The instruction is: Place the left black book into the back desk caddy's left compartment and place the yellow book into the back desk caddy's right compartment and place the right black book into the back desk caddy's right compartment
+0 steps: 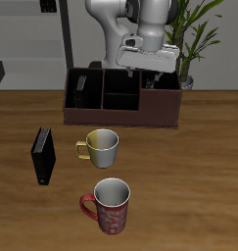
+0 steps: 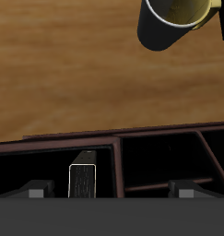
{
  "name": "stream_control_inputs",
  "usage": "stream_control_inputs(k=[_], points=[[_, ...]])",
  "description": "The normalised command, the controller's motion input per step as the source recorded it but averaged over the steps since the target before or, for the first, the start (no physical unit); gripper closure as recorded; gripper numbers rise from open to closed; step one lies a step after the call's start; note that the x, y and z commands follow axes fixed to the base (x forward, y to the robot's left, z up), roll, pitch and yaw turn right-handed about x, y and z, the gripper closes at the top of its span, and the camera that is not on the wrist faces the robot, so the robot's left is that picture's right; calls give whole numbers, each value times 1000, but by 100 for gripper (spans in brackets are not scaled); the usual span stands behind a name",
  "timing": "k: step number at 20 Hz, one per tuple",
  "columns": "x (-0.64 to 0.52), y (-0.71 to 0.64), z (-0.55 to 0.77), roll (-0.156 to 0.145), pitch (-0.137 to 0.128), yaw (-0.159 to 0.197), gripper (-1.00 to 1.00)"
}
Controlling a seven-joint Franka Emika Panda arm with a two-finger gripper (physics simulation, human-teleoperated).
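The back desk caddy (image 1: 158,110) is dark brown. One black book (image 1: 82,90) stands in its left compartment. My gripper (image 1: 150,78) hangs open and empty just above the right compartment. In the wrist view a book with a pale yellow rim and a shadowed face, the yellow book (image 2: 82,180), stands upright in that compartment between my spread fingertips (image 2: 35,192), touching neither. The right black book (image 1: 42,155) stands upright on the table, well in front of the caddy's other end.
A yellow-and-white mug (image 1: 99,147) (image 2: 178,20) sits on the table in front of the caddy. A red mug (image 1: 111,204) stands nearer the table's front edge. A potted plant (image 1: 194,39) is behind the caddy.
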Motion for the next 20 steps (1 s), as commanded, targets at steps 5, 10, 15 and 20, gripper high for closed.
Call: stream_control_inputs(k=[5,10,15,20], points=[[277,-588,208,-32,-30,86,-100],[398,-1217,296,-113,-13,133,-100],[180,-810,148,-99,-33,54,-100],[216,-1096,152,-28,27,74,-100]])
